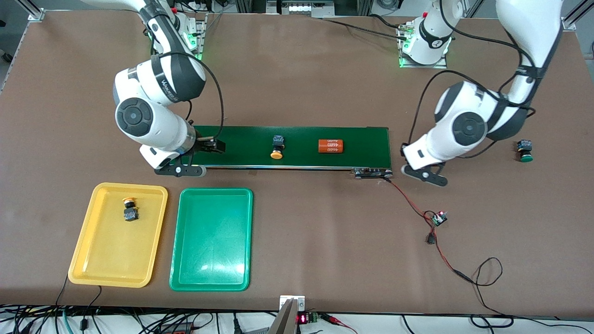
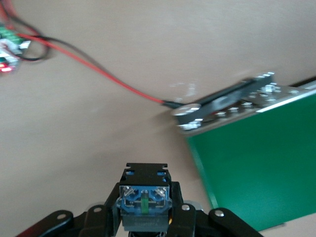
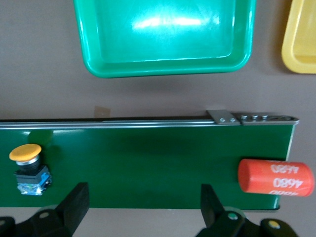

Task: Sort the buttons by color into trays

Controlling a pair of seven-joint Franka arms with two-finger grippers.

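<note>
Blue-bodied button [image 2: 143, 202] sits pinched in the left gripper [image 2: 144, 217]: lower it gently onto the belt [image 2: 256, 163]. The right gripper [image 3: 143, 207] waits spread.

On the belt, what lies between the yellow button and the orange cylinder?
Nothing: in the front view the belt is bare green between the yellow button and the orange cylinder.

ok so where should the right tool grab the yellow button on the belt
Probably by the boxy black-blue body of the yellow button, not the round cap: it lies on its side on the conveyor belt, cap toward the front camera. Come straight down from above, fingers across the body's flat sides.
</note>
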